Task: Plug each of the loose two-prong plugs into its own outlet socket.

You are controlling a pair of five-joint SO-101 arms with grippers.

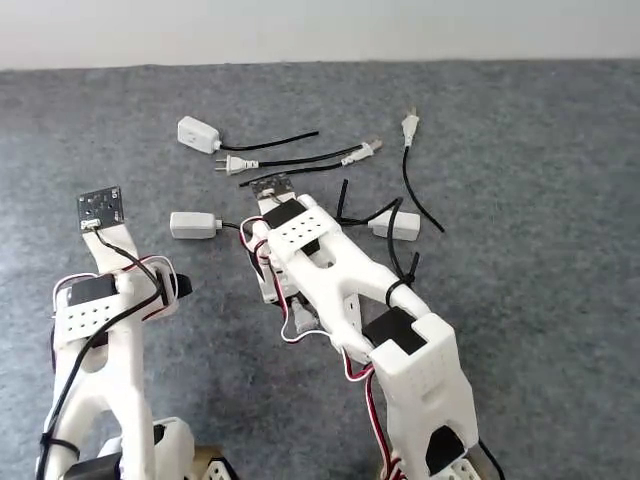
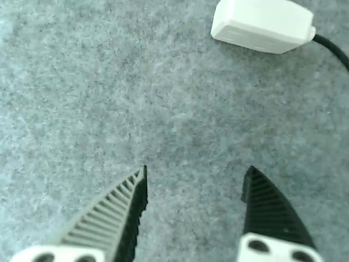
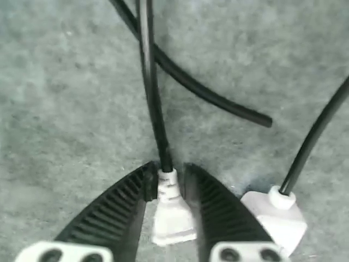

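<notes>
My right gripper is opening around a small white two-prong plug, whose black cord runs straight away from the fingers over the grey carpet. A second white piece with its own cord lies just beside it. My left gripper stands open over bare carpet, nothing between its fingers, with a white outlet socket a short way ahead. From above, that socket lies between the two arms. Two other sockets and loose plugs lie beyond.
Black cords cross and tangle around the right arm's wrist. Another plug sits at the far end of one cord. The carpet runs open to the far right and far left; a pale wall edges the back.
</notes>
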